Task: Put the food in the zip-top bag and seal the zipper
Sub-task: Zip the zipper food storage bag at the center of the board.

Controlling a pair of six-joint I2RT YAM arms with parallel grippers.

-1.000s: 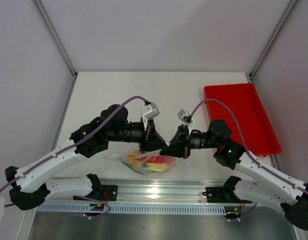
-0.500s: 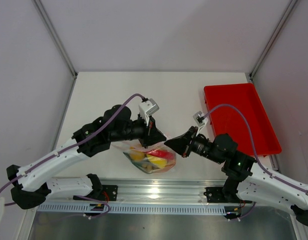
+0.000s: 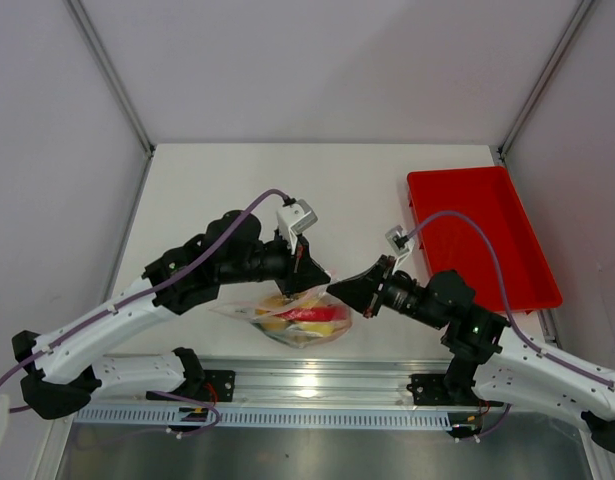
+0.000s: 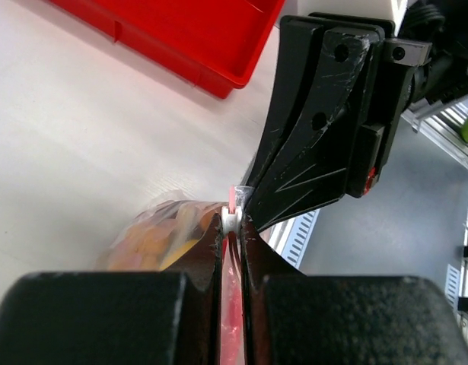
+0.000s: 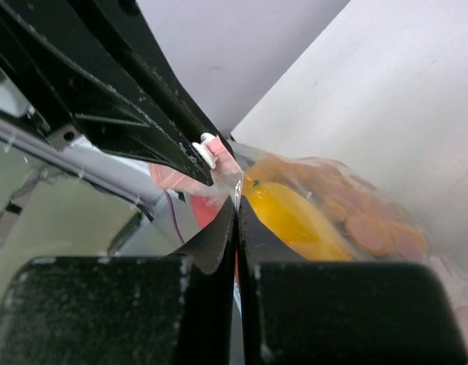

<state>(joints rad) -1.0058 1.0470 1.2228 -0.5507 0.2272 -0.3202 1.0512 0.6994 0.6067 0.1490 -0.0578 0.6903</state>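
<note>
Sealing the zipper [image 4: 231, 304] now, to judge by the food [image 3: 307, 316] already sitting inside the zip-top bag [image 3: 242, 314], hanging above the surface [image 3: 217, 190] near 6 o'clock of the top view. Clamping the pink-red strip with the left end effector [image 4: 232, 228], just behind a white slider [image 4: 230, 220]; pinching the bag's clear film at the adjoining corner with the right end effector [image 5: 236, 205], closed tight on it. Next, probably: anchor one end and run the slider along the strip, keeping the film taut. Hanging with long axis roughly 9 to 3 o'clock, mouth corner lifted at about 2 o'clock of the bag.
</note>
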